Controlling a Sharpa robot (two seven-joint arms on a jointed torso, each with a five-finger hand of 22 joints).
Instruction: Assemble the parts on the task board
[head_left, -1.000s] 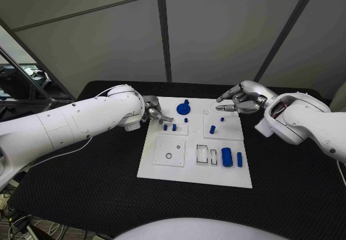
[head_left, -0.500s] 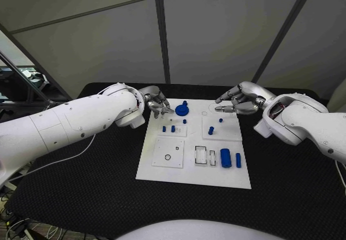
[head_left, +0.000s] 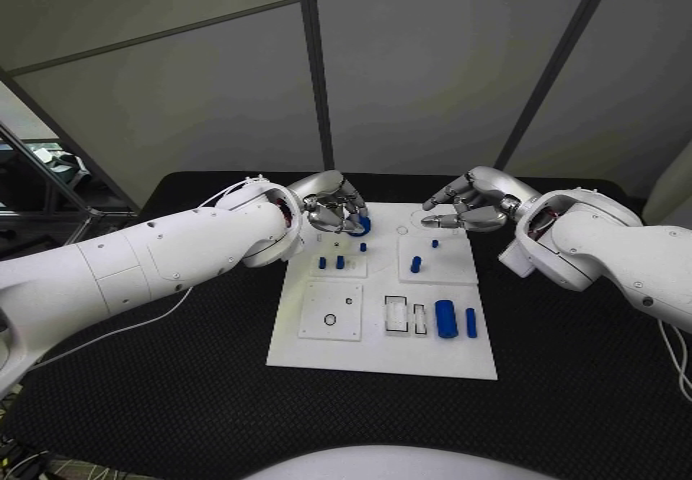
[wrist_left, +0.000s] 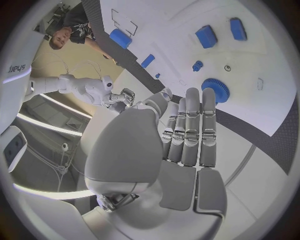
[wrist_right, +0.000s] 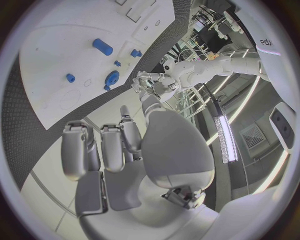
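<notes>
Moving in from the board's left edge, left hand (head_left: 333, 208) is now hovering over blue gear (head_left: 361, 225) at task board (head_left: 382, 345) rear, fingers apart, empty; right hand (head_left: 464, 205) is hovering, fingers loosely curled, empty.

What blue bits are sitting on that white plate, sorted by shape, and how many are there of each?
Toothed wheel: 1
Thick cylinder: 1
Slim bar: 1
Small pegs: 6
Total: 9 blue pieces
</notes>
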